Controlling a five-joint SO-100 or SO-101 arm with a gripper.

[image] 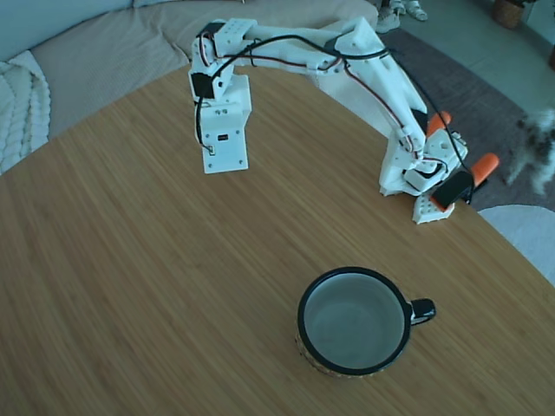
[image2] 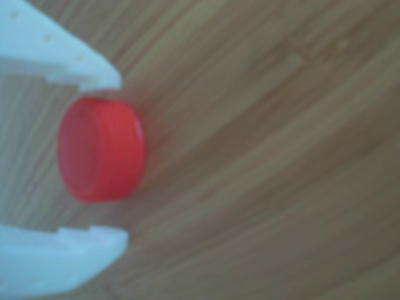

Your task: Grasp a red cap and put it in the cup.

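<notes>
Gripper (image2: 119,156) open, straddling red cap (image2: 100,150) on tabletop (image2: 281,156), upper finger touching or nearly, lower apart, nothing clamped. Risk: uneven closing squirts the cap out. Mug (image: 354,321) well apart.

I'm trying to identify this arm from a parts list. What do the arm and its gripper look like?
The arm is built of white, blocky printed segments with black servo motors at the joints. Black and red cables run along its links. The gripper is white too, with a black block beside it, and two orange clamp handles sit at the arm's base. In the other view, its fingers are plain white with stepped inner edges.
</notes>
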